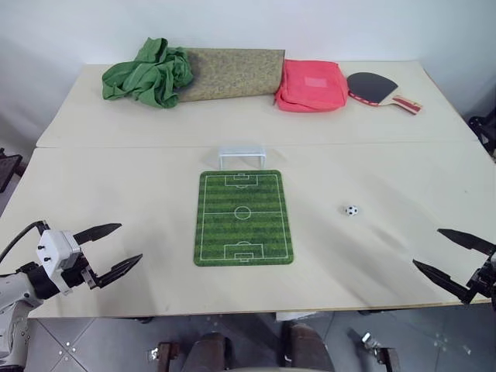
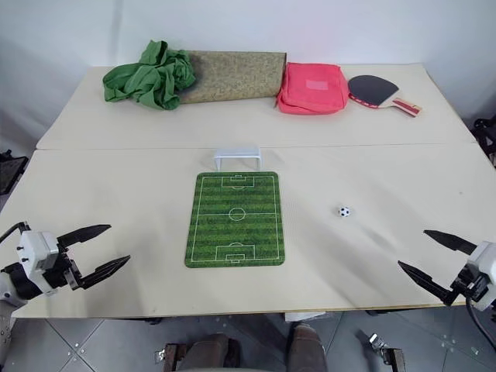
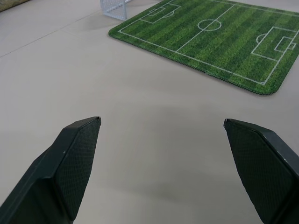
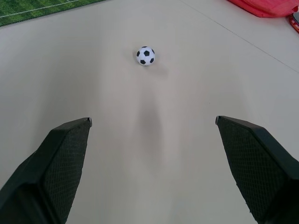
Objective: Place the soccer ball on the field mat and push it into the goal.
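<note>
The soccer ball, tiny and white with black patches, lies on the bare table to the right of the field mat. That striped green mat with white pitch lines lies flat at the table's middle. The white goal stands just beyond the mat's far edge. My right gripper hovers open at the table's front right, well short of the ball. At the front left my left gripper is open too, with nothing between its fingers, and the mat lies ahead of it.
Along the far edge lie a green cloth bundle, an olive pouch, a pink bag and a table tennis paddle. A seam crosses the tabletop behind the goal.
</note>
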